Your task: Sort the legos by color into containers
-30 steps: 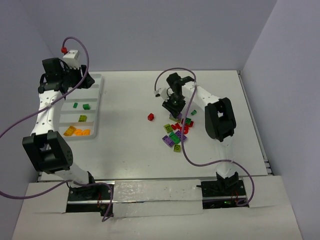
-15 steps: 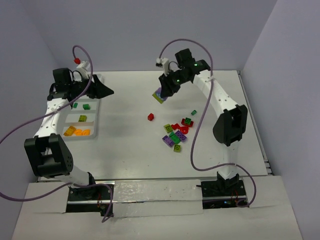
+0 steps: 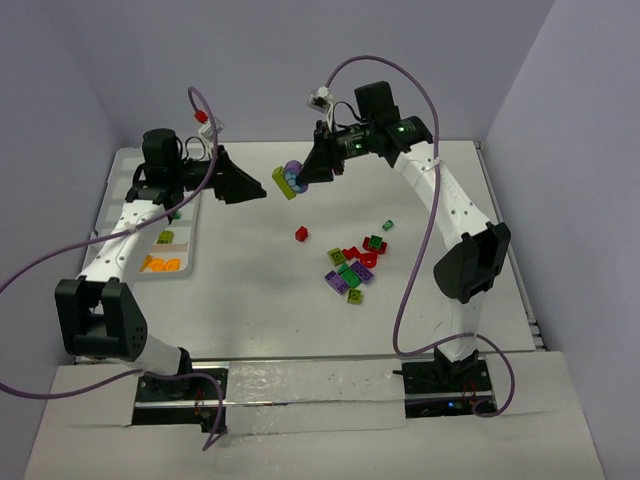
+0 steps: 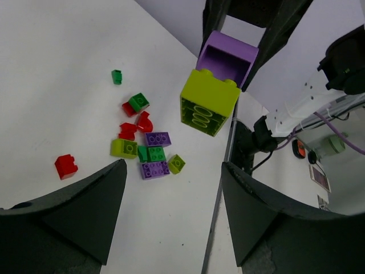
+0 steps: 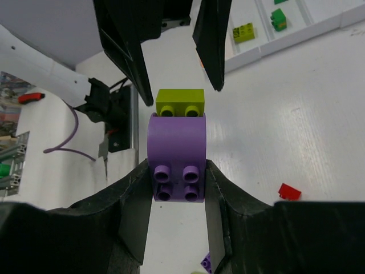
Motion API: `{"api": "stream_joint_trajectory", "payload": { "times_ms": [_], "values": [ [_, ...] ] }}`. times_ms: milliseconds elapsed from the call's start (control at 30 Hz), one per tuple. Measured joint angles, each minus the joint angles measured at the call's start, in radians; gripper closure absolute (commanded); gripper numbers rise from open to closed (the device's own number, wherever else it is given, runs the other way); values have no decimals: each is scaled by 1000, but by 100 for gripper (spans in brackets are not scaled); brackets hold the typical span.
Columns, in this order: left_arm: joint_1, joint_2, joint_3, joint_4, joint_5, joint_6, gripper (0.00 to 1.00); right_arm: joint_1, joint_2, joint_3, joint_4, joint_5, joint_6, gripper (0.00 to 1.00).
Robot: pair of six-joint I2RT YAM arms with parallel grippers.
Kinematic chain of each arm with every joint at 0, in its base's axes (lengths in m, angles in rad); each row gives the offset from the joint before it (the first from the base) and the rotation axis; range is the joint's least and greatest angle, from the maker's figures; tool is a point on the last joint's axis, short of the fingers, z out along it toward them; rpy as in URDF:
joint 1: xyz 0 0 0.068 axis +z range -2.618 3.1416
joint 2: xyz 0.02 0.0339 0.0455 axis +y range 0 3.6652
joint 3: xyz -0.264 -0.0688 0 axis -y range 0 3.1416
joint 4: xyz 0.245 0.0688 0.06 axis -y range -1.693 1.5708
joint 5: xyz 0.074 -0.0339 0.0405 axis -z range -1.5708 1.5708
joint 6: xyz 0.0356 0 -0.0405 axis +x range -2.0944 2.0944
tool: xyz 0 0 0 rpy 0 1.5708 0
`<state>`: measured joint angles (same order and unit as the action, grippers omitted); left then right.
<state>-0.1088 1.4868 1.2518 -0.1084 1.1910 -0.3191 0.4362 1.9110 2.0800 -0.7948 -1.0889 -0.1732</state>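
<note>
My right gripper (image 3: 306, 170) is shut on a purple brick (image 3: 295, 167) with a lime-yellow brick (image 3: 283, 182) stuck to its far end, held in the air above the table. In the right wrist view the purple brick (image 5: 177, 157) sits between my pads, with the lime brick (image 5: 180, 103) beyond it. My left gripper (image 3: 260, 189) is open and empty, pointing at this stack from the left, just short of it. Its view shows the lime brick (image 4: 210, 103) and purple brick (image 4: 228, 57) ahead. The white tray (image 3: 120, 162) lies far left.
A pile of red, green, purple and lime bricks (image 3: 352, 265) lies right of centre, with a lone red brick (image 3: 301, 233) and a small green one (image 3: 387, 225) nearby. The tray holds orange bricks (image 3: 158, 265), a lime brick (image 3: 165, 237) and a green brick (image 3: 175, 213).
</note>
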Motion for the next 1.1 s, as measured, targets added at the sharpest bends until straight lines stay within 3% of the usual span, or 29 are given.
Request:
{"api": "stream_joint_trajectory", "payload": {
  "times_ms": [200, 567, 800, 1100],
  "values": [
    [-52, 0, -2, 107, 31, -100, 23, 9, 0, -17, 40, -47, 49, 100],
    [-59, 0, -149, 722, 61, -599, 31, 26, 0, -55, 92, -79, 128, 100],
    [-60, 0, -195, 924, 63, -761, 34, 26, -3, -79, 202, -133, 265, 100],
    [-58, 0, -201, 995, 53, -826, 69, 26, -13, -98, 286, -185, 381, 100]
  ]
}}
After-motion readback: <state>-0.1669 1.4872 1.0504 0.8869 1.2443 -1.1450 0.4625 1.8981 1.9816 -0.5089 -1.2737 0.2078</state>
